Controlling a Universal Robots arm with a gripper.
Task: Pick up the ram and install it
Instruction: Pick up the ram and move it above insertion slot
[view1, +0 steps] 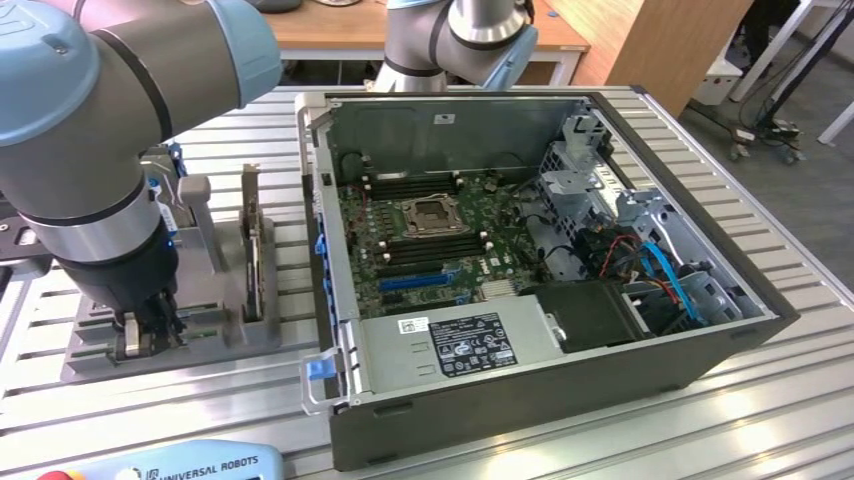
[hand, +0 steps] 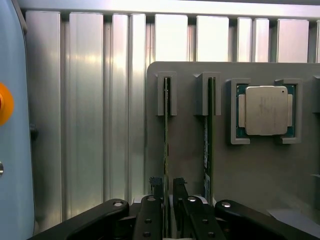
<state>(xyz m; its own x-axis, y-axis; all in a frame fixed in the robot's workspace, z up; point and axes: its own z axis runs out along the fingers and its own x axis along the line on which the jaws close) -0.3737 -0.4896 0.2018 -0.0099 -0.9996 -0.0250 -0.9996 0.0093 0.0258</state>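
Observation:
The ram (hand: 166, 140) is a thin green stick standing on edge in a slot of the grey holder (hand: 250, 170). A second stick like it (hand: 210, 140) stands in the neighbouring slot. My gripper (hand: 167, 192) is down over the first stick, one black finger (hand: 156, 187) on each side of its near end, closed on it. In the exterior view the gripper (view1: 140, 338) is low on the holder (view1: 80, 350), at the exterior view's left of the open computer case (view1: 641, 350).
A silver processor (hand: 266, 110) lies in a pocket of the holder. A dark expansion card (view1: 250, 240) stands on edge beside my arm. Inside the case are the motherboard with its socket (view1: 434, 215) and the labelled power supply (view1: 461, 345). A teach pendant (view1: 174, 465) lies at the table's front edge.

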